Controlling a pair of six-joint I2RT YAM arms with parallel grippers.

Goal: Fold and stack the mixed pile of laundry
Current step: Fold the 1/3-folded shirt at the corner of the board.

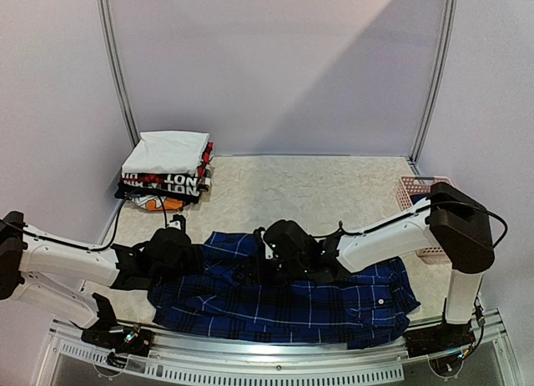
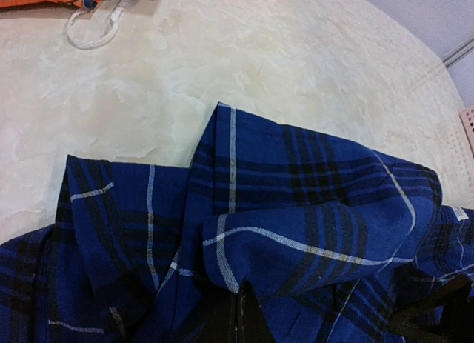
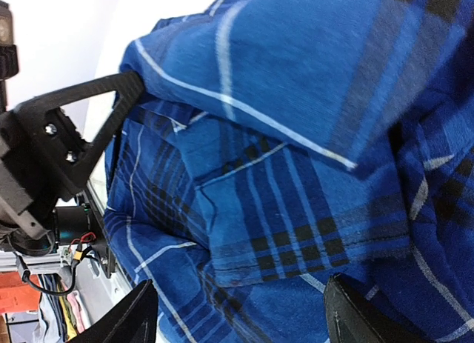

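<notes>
**ME:** Right gripper first, since its fingers sit closest to the lens. They stand wide apart with nothing clamped, and the plaid shirt lies just below them.

**SPOTTER:** And the left?

**ME:** Left gripper is pinched tight on a fold of that shirt near its left end (in the left wrist view the cloth bunches right around the tip).

**SPOTTER:** Where does the shirt lie?

**ME:** Along the near edge of the table, long axis running left to right. It's rumpled on the left half and flatter toward the right. Both grippers hang over the left half, close together. The right one points leftward at the raised fold just ahead of it.

**SPOTTER:** So who's nearer for the next grab?

**ME:** The right, I'd judge. The loose cloth beside the left's pinch is directly in front of those spread fingers, and a second pinch there should let me lift and spread.

**SPOTTER:** Anything in the way?

**ME:** Not much. The folded stack sits well apart at the far left, and the pink basket is at the right edge. The main risk I see is the two grippers crowding each other.
</notes>
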